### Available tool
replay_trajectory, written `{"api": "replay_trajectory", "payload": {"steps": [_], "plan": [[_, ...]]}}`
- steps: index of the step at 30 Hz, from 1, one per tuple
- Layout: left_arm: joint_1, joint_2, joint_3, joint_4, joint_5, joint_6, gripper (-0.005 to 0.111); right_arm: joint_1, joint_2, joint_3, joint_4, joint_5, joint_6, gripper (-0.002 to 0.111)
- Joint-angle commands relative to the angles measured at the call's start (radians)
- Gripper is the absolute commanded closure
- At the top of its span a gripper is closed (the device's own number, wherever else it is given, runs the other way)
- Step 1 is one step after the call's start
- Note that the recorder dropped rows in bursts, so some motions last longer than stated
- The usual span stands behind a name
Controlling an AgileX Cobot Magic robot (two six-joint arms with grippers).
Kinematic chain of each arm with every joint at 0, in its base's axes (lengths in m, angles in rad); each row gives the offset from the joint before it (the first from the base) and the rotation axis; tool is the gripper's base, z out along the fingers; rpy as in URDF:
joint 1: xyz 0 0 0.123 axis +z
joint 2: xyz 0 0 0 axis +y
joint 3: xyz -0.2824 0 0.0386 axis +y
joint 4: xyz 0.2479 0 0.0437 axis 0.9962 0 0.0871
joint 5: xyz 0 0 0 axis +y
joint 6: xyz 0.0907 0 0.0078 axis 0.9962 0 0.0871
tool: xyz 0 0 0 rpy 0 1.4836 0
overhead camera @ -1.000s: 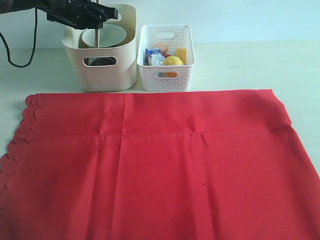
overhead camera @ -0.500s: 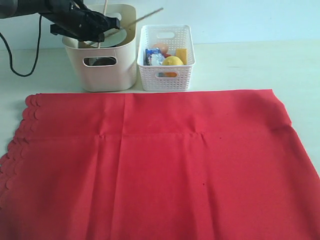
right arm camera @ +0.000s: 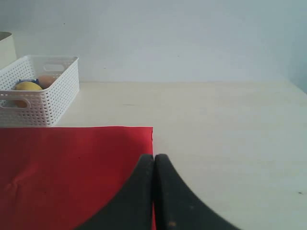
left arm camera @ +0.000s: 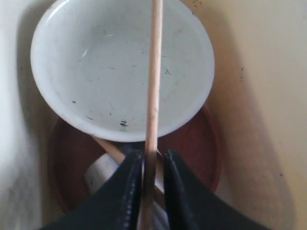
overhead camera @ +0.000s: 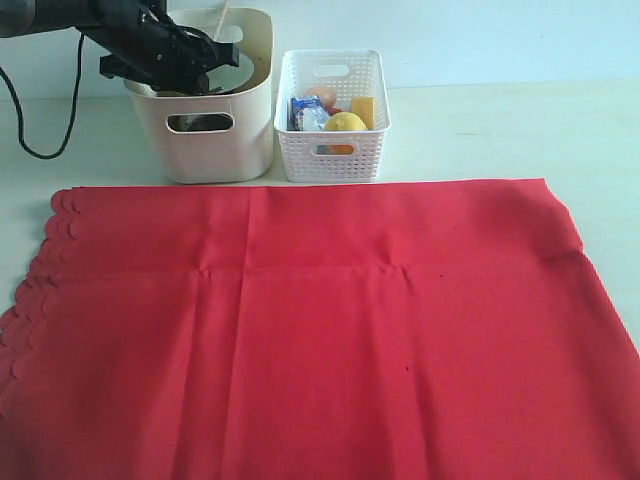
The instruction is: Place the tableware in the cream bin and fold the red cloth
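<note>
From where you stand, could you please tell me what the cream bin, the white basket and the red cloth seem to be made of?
Tall cream bin: smooth moulded plastic, judging by its faint sheen and rounded corners. Small white perforated basket: plastic, probably, with a regular hole grid. Large red cloth: matte woven fabric, creased.

1. cream bin (overhead camera: 205, 150): tall, smooth, rounded corners, oval cut-out handle. Stands upright in the upper left of the frame, just beyond the cloth's far edge.
2. Tableware inside the bin: white bowl (left arm camera: 110, 72) lies on the brown round plate (left arm camera: 192, 148). One wooden chopstick (left arm camera: 153, 72) runs across the bowl, and another stick (left arm camera: 109, 148) pokes out from under the bowl's rim.
3. red cloth (overhead camera: 300, 330): plain, spread flat and unfolded, fills the lower frame. Scalloped edge at the left, faint creases.
</note>
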Motion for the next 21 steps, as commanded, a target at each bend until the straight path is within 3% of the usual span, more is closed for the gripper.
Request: {"api": "replay_trajectory", "payload": {"steps": [1,5,8,21], "plan": [[0.0,-0.007,-0.002,-0.017,0.026,0.004,0.065,-0.004,-0.006,0.005,0.0,-0.013,0.0,0.108],[0.002,-0.03,-0.002,-0.013,0.042,0.007,0.05,-0.004,-0.006,0.005,0.0,-0.013,0.0,0.108],[0.002,-0.066,-0.002,-0.006,0.042,0.009,0.045,-0.004,-0.006,0.005,0.0,-0.013,0.0,0.108],[0.002,-0.23,-0.002,0.003,0.102,0.061,0.045,-0.004,-0.006,0.005,0.0,-0.013,0.0,0.108]]}}
